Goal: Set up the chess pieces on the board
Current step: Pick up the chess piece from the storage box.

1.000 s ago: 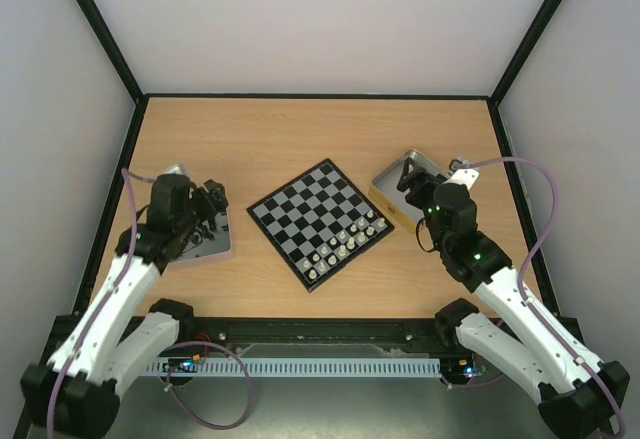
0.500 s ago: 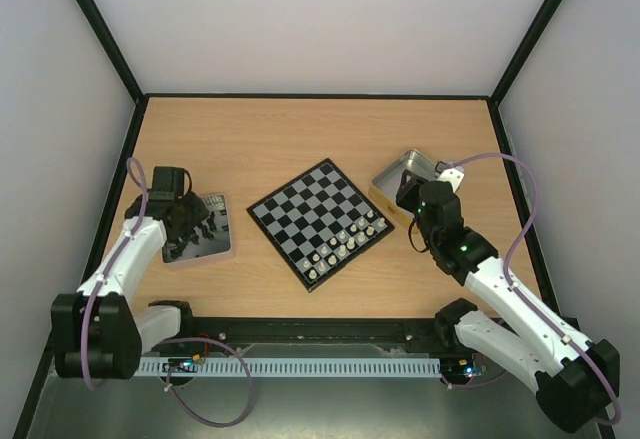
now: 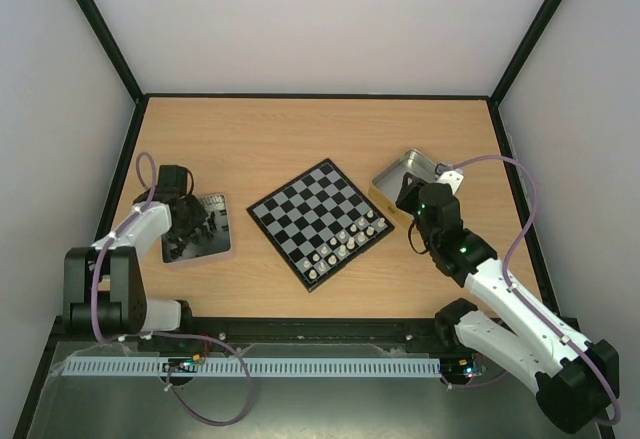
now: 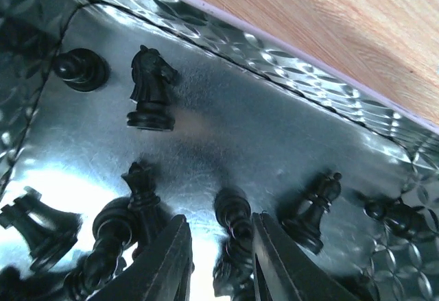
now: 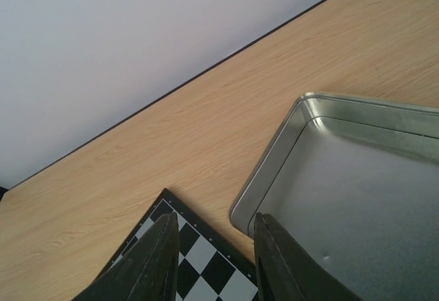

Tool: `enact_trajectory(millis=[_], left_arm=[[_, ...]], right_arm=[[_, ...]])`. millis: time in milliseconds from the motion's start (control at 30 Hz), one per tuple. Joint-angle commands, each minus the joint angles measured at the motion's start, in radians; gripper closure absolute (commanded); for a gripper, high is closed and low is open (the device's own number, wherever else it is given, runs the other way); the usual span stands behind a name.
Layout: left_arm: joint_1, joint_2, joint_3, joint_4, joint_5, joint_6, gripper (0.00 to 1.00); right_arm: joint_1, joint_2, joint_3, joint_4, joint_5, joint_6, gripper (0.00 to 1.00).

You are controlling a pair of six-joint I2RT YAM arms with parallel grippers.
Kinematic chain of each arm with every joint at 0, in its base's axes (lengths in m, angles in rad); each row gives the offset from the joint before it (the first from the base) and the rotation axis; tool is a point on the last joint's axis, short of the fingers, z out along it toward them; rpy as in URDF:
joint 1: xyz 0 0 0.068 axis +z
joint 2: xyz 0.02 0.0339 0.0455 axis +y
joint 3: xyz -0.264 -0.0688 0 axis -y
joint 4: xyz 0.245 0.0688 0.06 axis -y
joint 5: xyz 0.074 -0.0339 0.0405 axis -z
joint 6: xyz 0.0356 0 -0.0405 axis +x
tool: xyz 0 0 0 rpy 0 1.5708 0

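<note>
Left pincer is released, jaws straddling a black chess piece at bottom centre, so closing would grasp it.

We see a light wood-grain counter, closed in by plain white walls behind it and on both sides of it. Black posts rise from the counter's far corners, a thin black rim runs along its far edge, and soft, even light lies over its surface.

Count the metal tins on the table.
2. The left tin lies left of the board and holds black pieces; the right tin lies right of the board. No others show.
</note>
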Motion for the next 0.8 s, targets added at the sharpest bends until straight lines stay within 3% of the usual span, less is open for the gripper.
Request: enact_trajectory(millis=[0,200,400,600,767], left_arm=[[0.015,0.053,-0.001,0.049,0.045,0.034,0.73],[0.015,0.086,0.001,0.059,0.074,0.048,0.74],[0.015,0.089,0.01,0.044,0.04,0.057,0.92],[-0.005,0.002,0.057,-0.029,-0.014,0.074,0.98],[-0.093,-0.083,0.134,-0.113,-0.045,0.077,0.98]], right_arm=[[-0.004,-0.014,-0.009,0.015,0.023,-0.002,0.7],[-0.003,-0.011,-0.009,0.014,0.025,0.007,0.7],[-0.003,-0.011,-0.008,0.009,0.025,0.014,0.7],[-0.003,-0.019,-0.01,0.003,0.023,0.022,0.7],[-0.003,-0.016,-0.009,0.005,0.023,0.032,0.7]])
